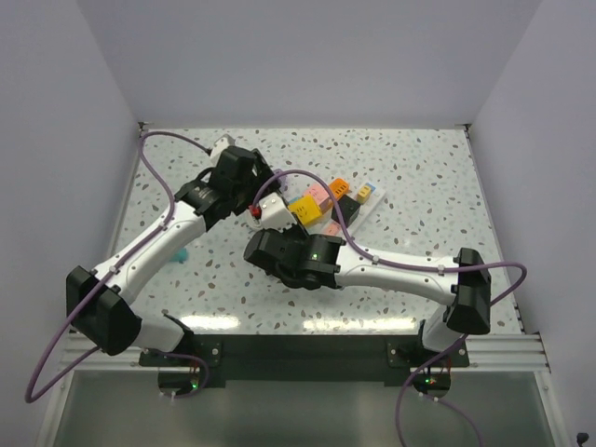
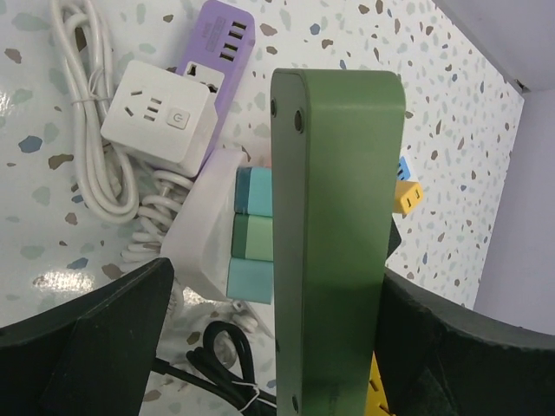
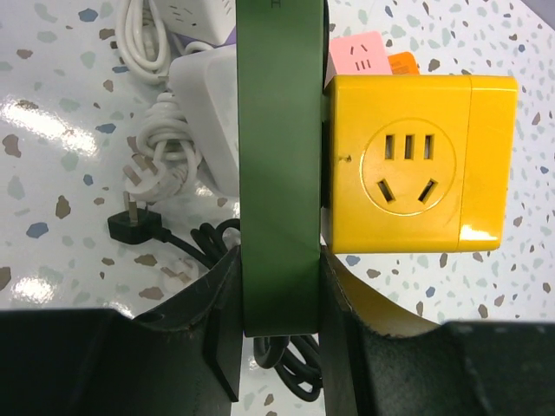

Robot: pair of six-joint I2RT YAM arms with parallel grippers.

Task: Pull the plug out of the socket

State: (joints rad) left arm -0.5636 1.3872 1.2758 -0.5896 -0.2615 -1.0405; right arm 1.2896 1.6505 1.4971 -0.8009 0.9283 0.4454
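Note:
A dark green power strip (image 3: 279, 156) stands on edge. My right gripper (image 3: 279, 303) is shut on its near end. A yellow cube plug adapter (image 3: 408, 165) is plugged into the strip's right face. In the left wrist view the same strip (image 2: 334, 217) runs between the wide-apart jaws of my left gripper (image 2: 277, 347), which is open; the right finger (image 2: 451, 338) is close to the strip and the left finger (image 2: 104, 329) stands apart. Teal and green plug blocks (image 2: 251, 243) sit on a white object behind it. In the top view the left gripper (image 1: 253, 186) and the right gripper (image 1: 277, 244) meet at the pile.
A white cube socket (image 2: 160, 121), a purple USB strip (image 2: 217, 43) and a coiled white cable (image 2: 87, 130) lie to the left. A black plug (image 3: 134, 227) and black cable (image 2: 217, 355) lie near the jaws. Pink (image 1: 317, 197) and orange (image 1: 340, 189) adapters lie behind.

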